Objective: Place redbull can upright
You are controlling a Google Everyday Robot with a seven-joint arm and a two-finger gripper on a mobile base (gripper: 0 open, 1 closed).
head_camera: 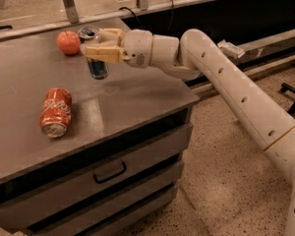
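Note:
The redbull can [95, 67] is a slim can with blue panels and a silver top, standing nearly upright over the grey tabletop [128, 100] near its far side. My gripper [92, 47] reaches in from the right and is shut on the can's upper half, the tan fingers [99, 52] wrapped around it. The can's base is at or just above the table surface; I cannot tell whether it touches.
A red apple [69, 42] sits just left of the can at the back. A red Coca-Cola can [55, 111] lies on its side at the front left. The table's right edge [187, 95] drops to a speckled floor; drawers are below.

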